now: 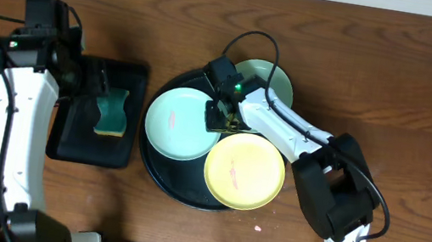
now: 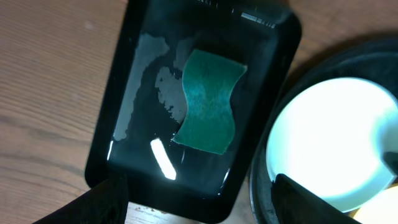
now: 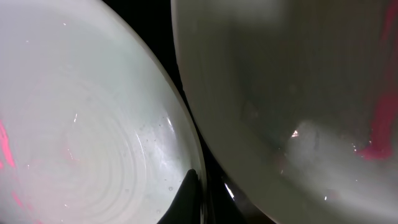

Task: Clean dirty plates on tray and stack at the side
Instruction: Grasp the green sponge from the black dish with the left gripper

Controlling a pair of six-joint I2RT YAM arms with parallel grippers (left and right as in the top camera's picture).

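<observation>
Green sponge [image 1: 112, 112] lies in rectangular black tray [image 1: 108, 152].

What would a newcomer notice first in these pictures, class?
Three plates, two pale green and one yellow, crowd the round black tray in the middle of the table. To its left, a green sponge lies in a smaller rectangular tray.

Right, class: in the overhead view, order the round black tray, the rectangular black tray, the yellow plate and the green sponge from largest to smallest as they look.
1. round black tray
2. rectangular black tray
3. yellow plate
4. green sponge
All lie at table level, so nearness to the camera does not blur this order.
</observation>
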